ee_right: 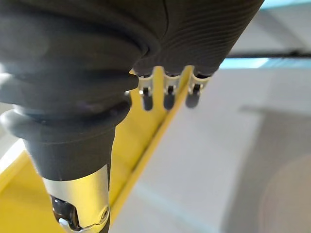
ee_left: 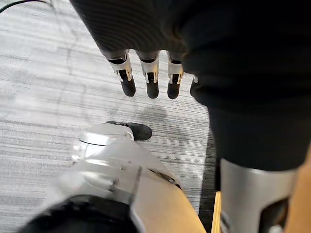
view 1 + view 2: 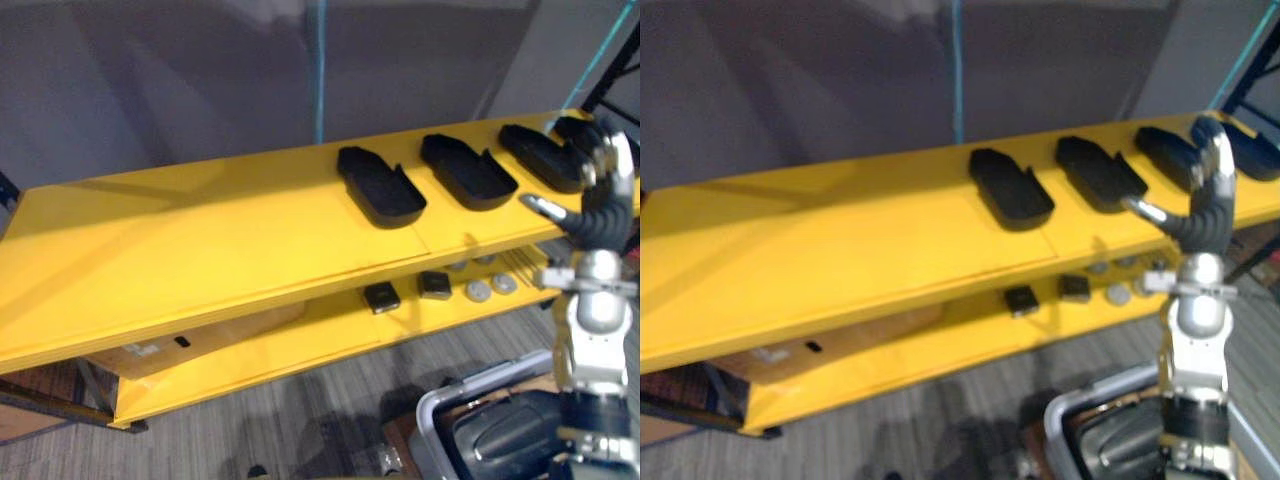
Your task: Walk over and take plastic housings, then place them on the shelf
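Hovering over the right end of the yellow shelf (image 3: 200, 240), the right hand (image 3: 602, 185) has relaxed fingers (image 1: 167, 94) and grasps nothing. Black plastic housings (image 3: 381, 186) lie in a row on the top board, right of centre, the rightmost just behind that hand. Left hand (image 2: 152, 73) hangs over the floor, fingers straight, empty.
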`<state>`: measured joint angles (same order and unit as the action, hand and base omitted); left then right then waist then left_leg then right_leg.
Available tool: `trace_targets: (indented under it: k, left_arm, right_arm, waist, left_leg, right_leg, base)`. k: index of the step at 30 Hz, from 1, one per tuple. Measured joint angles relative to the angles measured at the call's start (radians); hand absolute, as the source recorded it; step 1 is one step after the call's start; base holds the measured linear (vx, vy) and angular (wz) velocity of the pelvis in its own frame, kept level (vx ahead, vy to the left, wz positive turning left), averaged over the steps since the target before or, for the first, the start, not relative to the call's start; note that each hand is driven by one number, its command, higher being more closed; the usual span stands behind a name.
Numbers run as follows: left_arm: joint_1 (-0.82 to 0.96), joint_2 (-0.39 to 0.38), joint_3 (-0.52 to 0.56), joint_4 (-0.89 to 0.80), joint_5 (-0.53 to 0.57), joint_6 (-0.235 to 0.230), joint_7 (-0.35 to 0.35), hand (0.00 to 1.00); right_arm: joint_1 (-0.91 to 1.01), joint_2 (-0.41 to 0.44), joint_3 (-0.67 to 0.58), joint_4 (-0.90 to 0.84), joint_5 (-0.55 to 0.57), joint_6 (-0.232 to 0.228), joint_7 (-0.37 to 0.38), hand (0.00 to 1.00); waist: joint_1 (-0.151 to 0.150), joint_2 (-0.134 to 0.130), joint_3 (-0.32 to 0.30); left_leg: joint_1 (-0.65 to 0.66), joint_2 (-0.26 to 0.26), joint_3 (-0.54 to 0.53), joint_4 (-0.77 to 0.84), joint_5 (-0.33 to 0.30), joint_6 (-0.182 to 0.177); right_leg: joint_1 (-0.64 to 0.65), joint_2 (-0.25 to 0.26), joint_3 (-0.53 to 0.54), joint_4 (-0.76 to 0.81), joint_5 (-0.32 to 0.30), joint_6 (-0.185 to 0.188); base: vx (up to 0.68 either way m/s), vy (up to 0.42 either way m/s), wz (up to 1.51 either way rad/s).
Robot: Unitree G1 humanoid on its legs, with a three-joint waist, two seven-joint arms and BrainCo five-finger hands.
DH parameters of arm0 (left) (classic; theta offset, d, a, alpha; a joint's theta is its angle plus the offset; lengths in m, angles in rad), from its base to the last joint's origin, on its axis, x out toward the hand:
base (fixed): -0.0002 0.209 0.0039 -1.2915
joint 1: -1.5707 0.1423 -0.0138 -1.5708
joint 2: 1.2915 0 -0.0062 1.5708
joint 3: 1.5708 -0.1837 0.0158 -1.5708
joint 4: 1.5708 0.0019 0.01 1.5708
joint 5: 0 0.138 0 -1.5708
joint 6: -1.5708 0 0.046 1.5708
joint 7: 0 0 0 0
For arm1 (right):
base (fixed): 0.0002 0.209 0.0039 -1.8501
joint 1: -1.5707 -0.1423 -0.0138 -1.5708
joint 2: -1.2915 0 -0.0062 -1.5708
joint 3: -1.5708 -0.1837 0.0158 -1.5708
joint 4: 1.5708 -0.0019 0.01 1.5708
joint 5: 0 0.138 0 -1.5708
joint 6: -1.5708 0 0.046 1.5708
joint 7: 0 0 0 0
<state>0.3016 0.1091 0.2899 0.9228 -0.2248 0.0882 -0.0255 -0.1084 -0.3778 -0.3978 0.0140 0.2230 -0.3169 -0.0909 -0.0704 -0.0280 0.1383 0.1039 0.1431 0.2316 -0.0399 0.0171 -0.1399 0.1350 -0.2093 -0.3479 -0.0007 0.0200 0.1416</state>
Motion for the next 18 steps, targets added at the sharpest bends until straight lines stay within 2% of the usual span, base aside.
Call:
trace_targets:
  k: [3,5,7,10,13,18]
  left_arm:
    - [-0.021,-0.023,-0.031,0.000,0.007,-0.004,0.056,0.00]
    - [-0.026,-0.031,-0.032,0.000,0.007,-0.008,0.094,0.00]
    - [-0.025,-0.033,-0.033,0.001,0.008,-0.008,0.109,0.00]
    - [-0.025,-0.034,-0.038,0.001,0.008,-0.007,0.120,0.00]
    - [-0.025,-0.031,-0.052,0.000,0.036,0.005,0.120,0.00]
    - [-0.026,-0.006,-0.080,-0.002,0.049,0.016,0.107,0.00]
  right_arm:
    - [0.110,0.053,-0.075,-0.001,-0.005,0.089,-0.038,0.00]
    - [0.140,0.078,-0.097,0.000,-0.047,0.162,-0.078,0.00]
    - [0.142,0.079,-0.104,0.001,-0.089,0.205,-0.109,0.00]
    - [0.127,0.070,-0.101,0.012,-0.170,0.241,-0.129,0.00]
    - [0.073,0.050,-0.090,0.094,-0.261,0.285,-0.128,0.00]
    - [-0.036,-0.044,-0.034,0.226,-0.355,0.342,-0.135,0.00]
  waist:
    - [-0.016,0.020,-0.003]
    - [-0.028,0.024,-0.004]
    - [-0.029,0.030,-0.001]
    - [-0.025,0.037,-0.003]
    - [-0.020,0.033,-0.002]
    - [0.003,0.026,0.003]
  left_leg:
    - [0.002,0.002,0.008,-0.020,0.012,0.000]
    - [0.008,0.002,0.016,-0.045,0.025,-0.003]
    - [0.019,0.005,0.020,-0.047,0.025,-0.004]
    - [0.016,0.006,0.004,-0.048,0.027,-0.006]
    - [-0.004,0.005,-0.021,-0.048,0.035,-0.006]
    - [-0.023,0.005,-0.058,-0.049,0.040,-0.008]
  right_leg:
    - [-0.014,0.000,0.009,0.024,-0.013,-0.011]
    - [-0.032,-0.002,0.018,0.051,-0.035,-0.001]
    - [-0.031,-0.003,0.023,0.066,-0.051,0.005]
    - [-0.030,-0.003,0.016,0.078,-0.061,0.005]
    - [-0.030,-0.003,-0.007,0.078,-0.063,0.005]
    - [-0.024,-0.002,-0.035,0.080,-0.059,0.002]
  base:
    - [-0.01,0.001,-0.02]
    - [-0.03,-0.003,-0.06]
    - [-0.01,-0.008,-0.04]
    - [0.00,-0.019,0.13]
    - [0.00,-0.016,0.23]
    - [0.03,-0.014,0.22]
